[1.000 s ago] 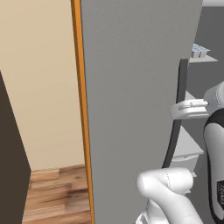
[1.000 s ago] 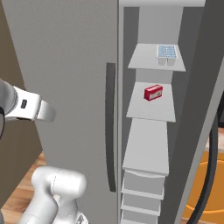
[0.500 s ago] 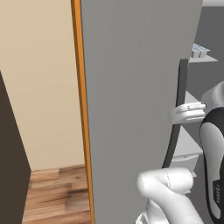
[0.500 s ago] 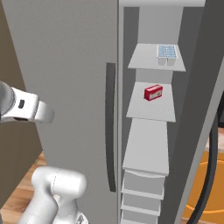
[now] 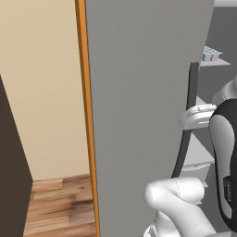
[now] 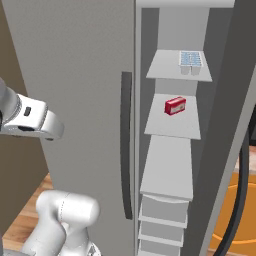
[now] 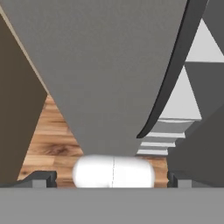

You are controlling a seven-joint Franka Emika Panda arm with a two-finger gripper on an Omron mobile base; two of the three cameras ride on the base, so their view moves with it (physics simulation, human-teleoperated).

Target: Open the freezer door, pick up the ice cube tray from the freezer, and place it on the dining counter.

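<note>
Still outside the freezer, I hold my gripper (image 7: 111, 177) spread wide and empty; I should aim high for the ice cube tray (image 6: 190, 59) on the top shelf (image 6: 167, 67).

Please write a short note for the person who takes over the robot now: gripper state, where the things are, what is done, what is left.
Gripper: open, holding nothing, facing the freezer door.
Freezer stands open; the ice cube tray lies on the top shelf, a red box on the shelf below.
Done: the door is open.
Left: reach in, grasp the tray, carry it to the dining counter.
</note>
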